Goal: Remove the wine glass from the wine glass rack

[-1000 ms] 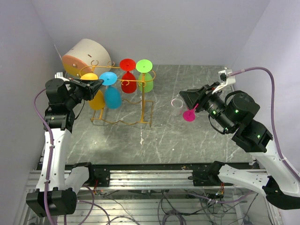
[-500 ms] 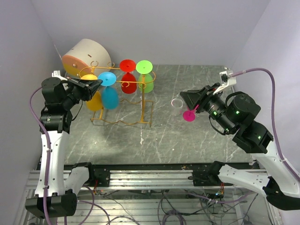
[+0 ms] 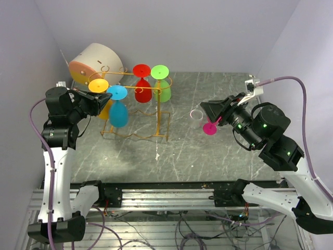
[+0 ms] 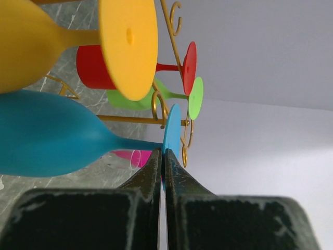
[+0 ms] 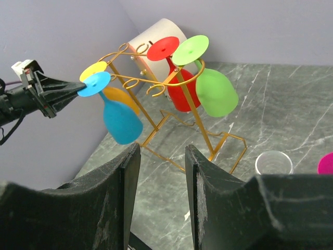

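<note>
1. Since the left gripper is clamped edge-on upon the thin foot disc of the blue wine glass, its fingers pressed together on that rim, the step in hand looks to be drawing the glass out of the wine glass rack.
2. In the top view the glass hangs at about 9 o'clock of the rack, just beside the curled ends of the top rail. Whether its stem is clear of those curls cannot be told.
3. A good pull would probably run level and slow toward 6 o'clock, out from the rail to the front, with no lift or drop until the stem is plainly free.
4. The bite is a narrow one on a disc's edge, so the heavy bowl may swing or pivot in the grip. Steady travel without jerks should limit that.
5. The yellow glass hangs at about 10 o'clock, its foot just beside the blue one, so the path should keep away from it.
6. The right gripper waits out at 3 o'clock, well apart from the rack, fingers apart with nothing between them.
7. The blue glass hangs upside down, foot up and mouth down.
8. Its long axis, foot to mouth, is near upright. In the right wrist view it leans, foot toward 11 o'clock and bowl toward 5.
</note>
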Robot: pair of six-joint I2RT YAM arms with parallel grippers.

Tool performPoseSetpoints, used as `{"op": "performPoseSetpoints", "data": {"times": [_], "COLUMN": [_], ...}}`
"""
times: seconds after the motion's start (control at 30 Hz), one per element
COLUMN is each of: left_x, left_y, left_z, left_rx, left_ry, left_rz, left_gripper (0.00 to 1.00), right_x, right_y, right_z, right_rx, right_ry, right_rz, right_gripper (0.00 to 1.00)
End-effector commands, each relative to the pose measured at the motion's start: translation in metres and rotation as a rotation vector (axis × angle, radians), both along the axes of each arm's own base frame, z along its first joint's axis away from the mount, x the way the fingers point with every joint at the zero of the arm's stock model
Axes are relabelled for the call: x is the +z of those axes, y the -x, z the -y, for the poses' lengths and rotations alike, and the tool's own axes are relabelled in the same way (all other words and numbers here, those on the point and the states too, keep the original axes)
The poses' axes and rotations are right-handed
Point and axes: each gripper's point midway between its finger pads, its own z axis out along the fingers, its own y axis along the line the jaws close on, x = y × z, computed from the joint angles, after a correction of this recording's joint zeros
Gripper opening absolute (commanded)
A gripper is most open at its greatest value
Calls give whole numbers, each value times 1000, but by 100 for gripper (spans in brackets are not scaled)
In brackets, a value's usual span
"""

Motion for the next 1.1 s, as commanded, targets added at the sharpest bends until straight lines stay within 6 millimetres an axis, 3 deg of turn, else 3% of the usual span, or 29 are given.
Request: {"op": "performPoseSetpoints", "data": {"times": [0.0,0.17,0.37,0.67,0.77,1.07], "left_x": [26,43,74,132,140,173], "left_y": [13,25,52,113,134,199], "left_z": [1,5,17,31,37,39], "left_rx": [5,-6,-56,-156,-203,-227], "left_ry": [-10,40,168,256,317,448], "left_rz": [75,135,266,451,461,523], "left_gripper": [7,7,7,7,7,7], "right_x": [2,1,8,19,22,27], "right_y": [1,2,12,44,51,54], "right_z": [-2,-4,-13,-58,-71,-95], "right_rx": [6,19,91,393,470,574], "right_ry": [-20,-27,-55,-77,-96,-195], "right_rz": [5,-4,-7,-30,-37,-11], "right_gripper": [40,40,41,46,48,69]}}
